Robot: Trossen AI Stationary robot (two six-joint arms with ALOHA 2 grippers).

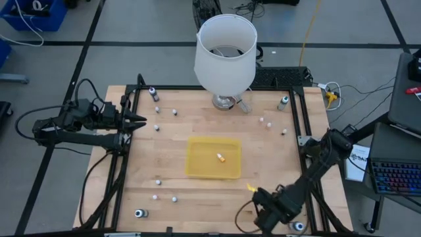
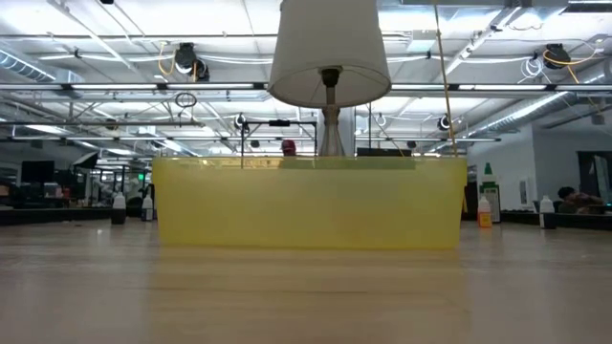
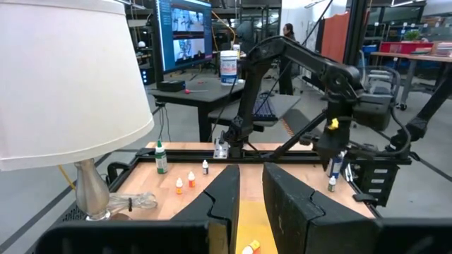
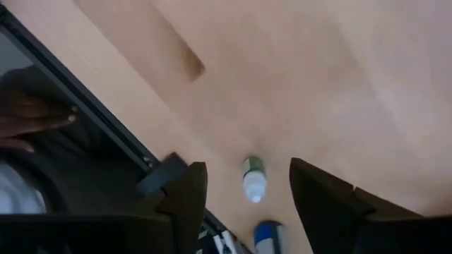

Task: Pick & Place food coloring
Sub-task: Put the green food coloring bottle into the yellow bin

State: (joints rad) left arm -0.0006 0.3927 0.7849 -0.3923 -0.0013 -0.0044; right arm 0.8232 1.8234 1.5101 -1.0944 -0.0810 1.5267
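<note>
Small food coloring bottles stand scattered on the wooden table, among them several at the left (image 1: 156, 128) and a few at the right (image 1: 268, 124). One bottle (image 1: 221, 157) lies in the flat yellow tray (image 1: 197, 164) at the middle. My right gripper (image 1: 263, 209) hovers open over the table's near right corner, pointing down. Far below its fingers, a white-capped green bottle (image 4: 254, 180) lies on the wood, next to a blue-topped one (image 4: 267, 236). My left gripper (image 1: 138, 120) waits level and slightly open at the table's left edge.
A lamp with a big white shade (image 1: 225, 49) stands on its metal foot at the table's far middle. A black frame rail (image 4: 106, 134) runs along the table's edge close to my right gripper. Larger bottles stand near the corners (image 1: 139, 212) (image 1: 283, 101).
</note>
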